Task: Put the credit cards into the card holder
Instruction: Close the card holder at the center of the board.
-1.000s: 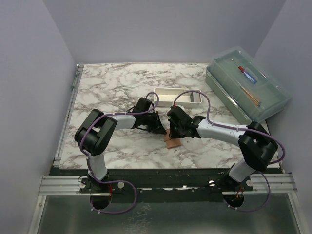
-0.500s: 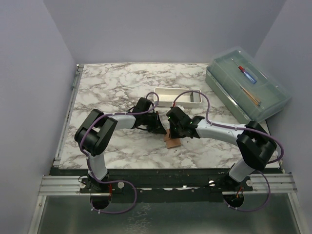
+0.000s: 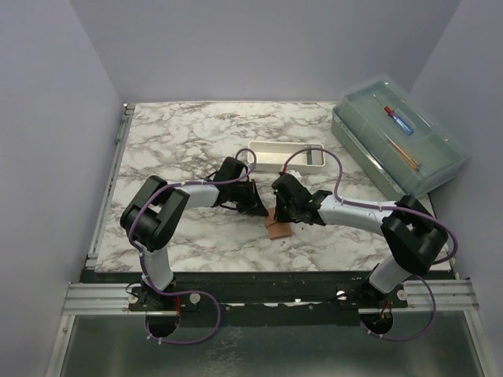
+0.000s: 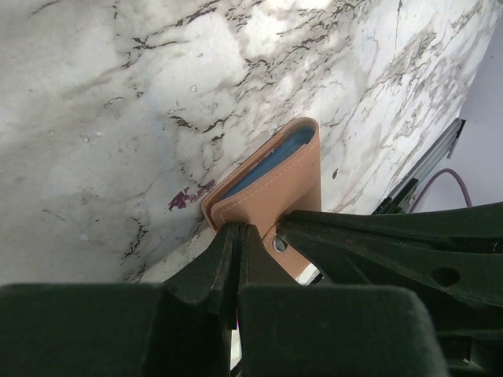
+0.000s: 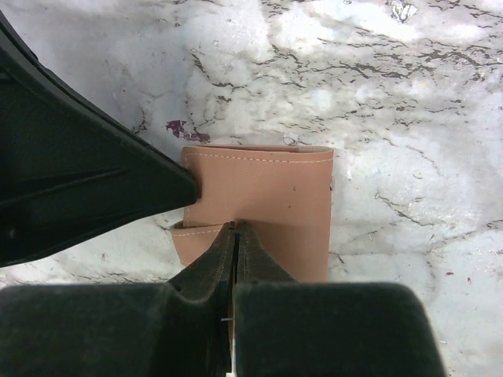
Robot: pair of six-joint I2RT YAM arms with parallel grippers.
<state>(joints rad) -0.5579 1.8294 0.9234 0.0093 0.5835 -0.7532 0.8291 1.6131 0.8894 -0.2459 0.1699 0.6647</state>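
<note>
The card holder [image 3: 277,228] is a tan wallet lying near the table's front middle, folded almost closed. In the left wrist view the card holder [image 4: 275,188] shows a blue-grey slit of its inside and a snap dot. My left gripper [image 4: 238,231] is shut, its tips against the wallet's tan edge. My right gripper [image 5: 236,228] is shut too, tips pressed on the outer face of the card holder [image 5: 271,196]. From above, the left gripper [image 3: 256,206] and right gripper [image 3: 278,210] meet over the wallet. No credit cards can be made out.
A white rectangular tray [image 3: 288,156] stands just behind the grippers. A large clear lidded box [image 3: 399,135] with tools inside sits at the back right. The marble table [image 3: 181,133] ends at a metal rail on the left.
The right gripper has edged slightly right, away from the left gripper above the wallet. The left arm and the wallet stay about where they were.
</note>
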